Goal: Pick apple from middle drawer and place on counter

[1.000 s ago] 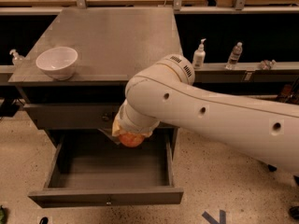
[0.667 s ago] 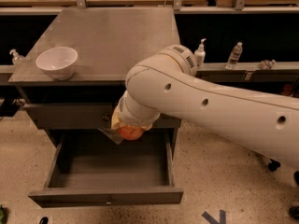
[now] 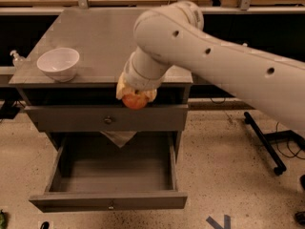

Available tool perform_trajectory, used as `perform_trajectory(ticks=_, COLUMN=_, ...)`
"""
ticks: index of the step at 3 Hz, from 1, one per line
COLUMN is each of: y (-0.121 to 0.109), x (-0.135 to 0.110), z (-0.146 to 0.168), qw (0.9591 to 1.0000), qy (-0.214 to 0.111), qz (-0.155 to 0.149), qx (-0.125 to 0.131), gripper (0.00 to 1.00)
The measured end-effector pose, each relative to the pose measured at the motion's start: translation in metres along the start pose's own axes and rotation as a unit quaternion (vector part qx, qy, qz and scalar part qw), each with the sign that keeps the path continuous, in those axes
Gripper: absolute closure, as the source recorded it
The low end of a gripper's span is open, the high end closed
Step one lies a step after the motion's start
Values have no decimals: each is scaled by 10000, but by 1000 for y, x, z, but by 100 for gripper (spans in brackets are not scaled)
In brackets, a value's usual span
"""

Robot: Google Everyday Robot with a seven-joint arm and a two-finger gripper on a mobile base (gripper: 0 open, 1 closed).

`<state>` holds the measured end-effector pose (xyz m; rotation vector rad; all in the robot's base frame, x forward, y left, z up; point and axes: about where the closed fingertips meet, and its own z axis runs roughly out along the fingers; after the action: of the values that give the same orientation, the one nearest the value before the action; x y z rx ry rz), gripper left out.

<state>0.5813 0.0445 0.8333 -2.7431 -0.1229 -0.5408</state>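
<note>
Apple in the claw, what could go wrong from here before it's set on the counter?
The apple hangs in the claw at the front edge of the counter, slightly below its top, so it may knock that edge unless raised first. If the grip slips, it would likely drop into the open drawer or onto the floor. Being round, it could roll once released.

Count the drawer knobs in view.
2. Upper knob on the closed drawer under the counter; lower knob on the front of the open drawer. The gripper, holding the apple at the counter's front edge, could hide another.
</note>
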Motion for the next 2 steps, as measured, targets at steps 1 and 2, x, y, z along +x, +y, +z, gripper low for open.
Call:
perform_trajectory(ticks=1, y=-2, x=52, z=-13, qw=9998, qy=112, qz=136, qx=63, gripper=100)
perform_trajectory(ticks=2, y=12, x=87, z=-23, qw=9974, qy=244, qz=683, qx=26, gripper=100)
